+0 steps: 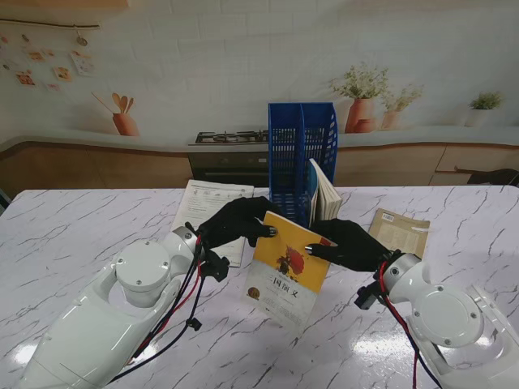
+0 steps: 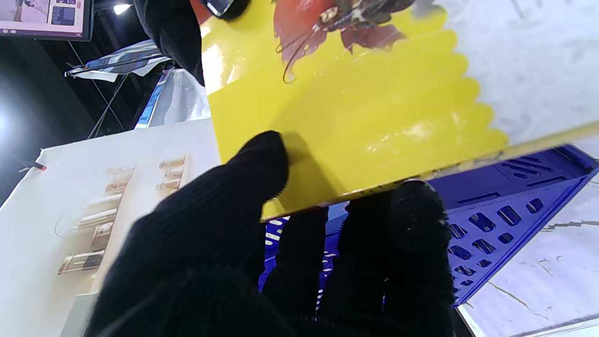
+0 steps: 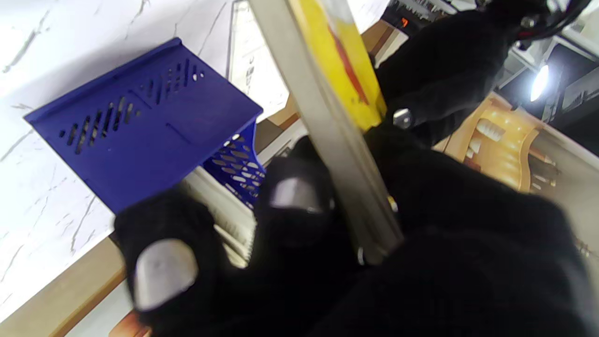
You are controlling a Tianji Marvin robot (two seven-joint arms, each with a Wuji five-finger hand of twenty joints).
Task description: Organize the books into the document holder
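A yellow-covered book with a red picture is held tilted above the table, near me in front of the blue document holder. My left hand grips its far left corner, thumb on the cover. My right hand pinches its right edge. One book stands leaning in the holder's right side. The holder shows behind the book in both wrist views.
A white booklet lies flat on the marble table left of the holder, under my left hand. A tan book lies flat to the right, beyond my right hand. A printed backdrop of a stove and counter hangs behind the table.
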